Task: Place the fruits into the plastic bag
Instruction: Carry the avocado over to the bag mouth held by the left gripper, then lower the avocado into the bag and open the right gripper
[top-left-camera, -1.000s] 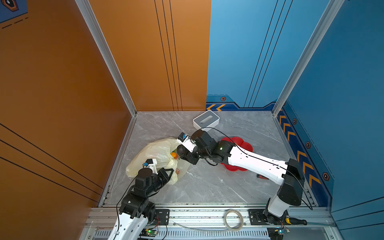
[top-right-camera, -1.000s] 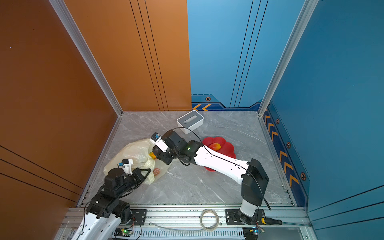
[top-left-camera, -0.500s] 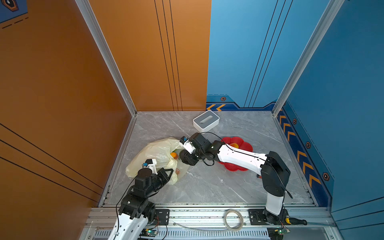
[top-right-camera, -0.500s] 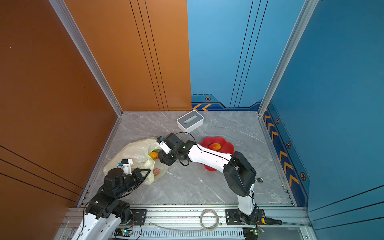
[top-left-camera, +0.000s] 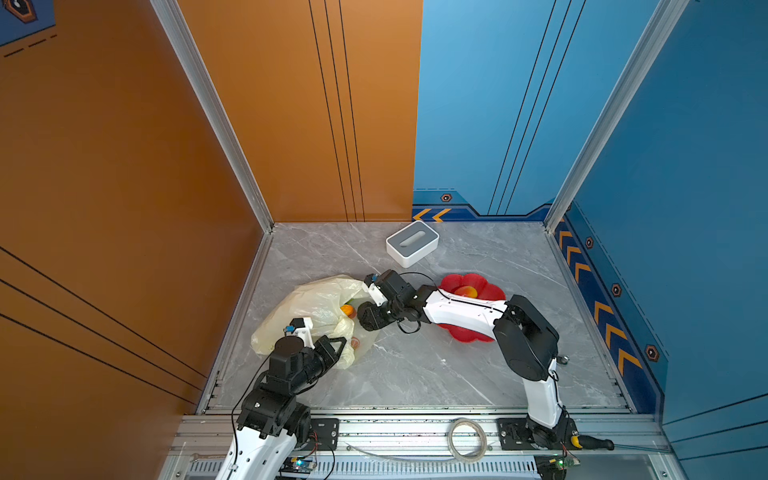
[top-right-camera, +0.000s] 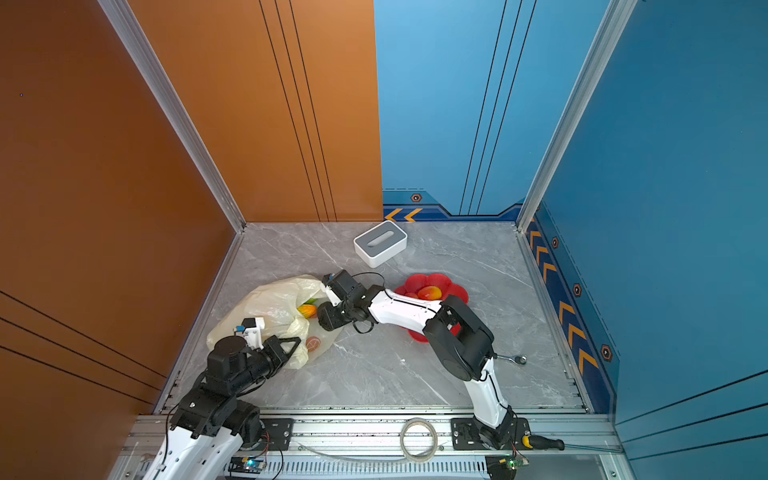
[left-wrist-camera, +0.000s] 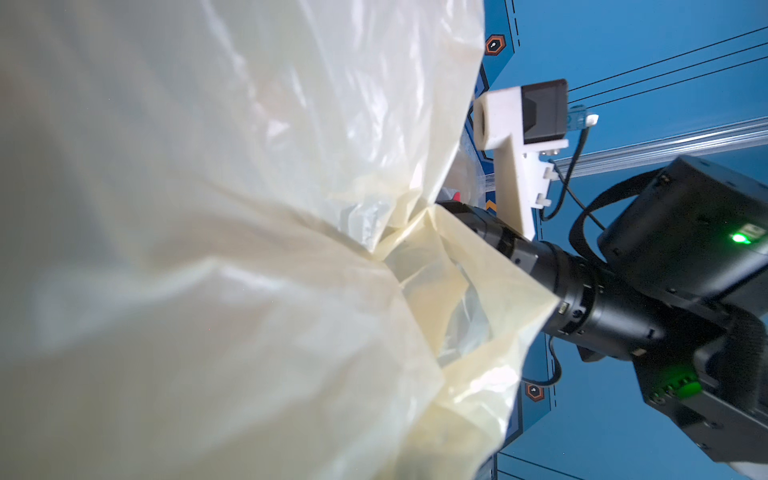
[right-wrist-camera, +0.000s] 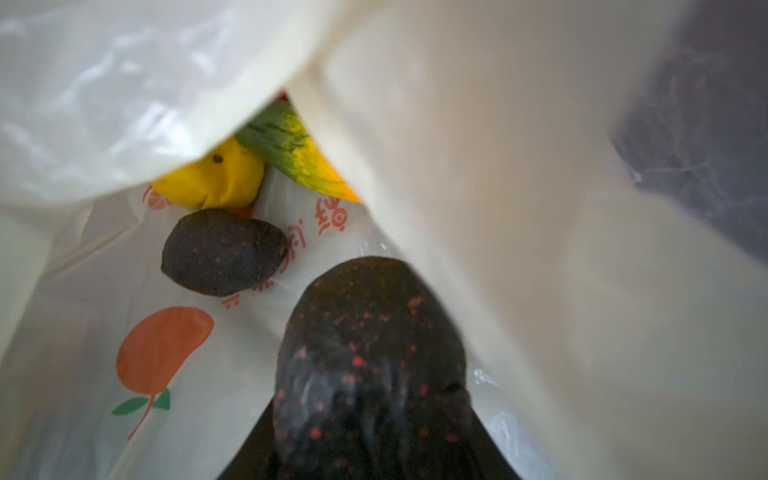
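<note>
One speckled avocado within right claw, inside plastic bag

At left, the plastic bag with fruits inside; dish to its right; box behind both.

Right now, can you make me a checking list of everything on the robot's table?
Surface: grey marble table, no spills seen.
Job's things: bag at left, mouth open; yellow fruit, mango and loose avocado inside; dish mango not bagged.
Clutter: box at back; red dish; ratchet; tape roll and screwdriver on the front rail.
Grippers: left end effector shut on the bag's edge; right end effector in the bag's mouth, shut on the held avocado.
Cables: black cable loops at the right wrist.
Surroundings: orange wall, blue wall.
</note>
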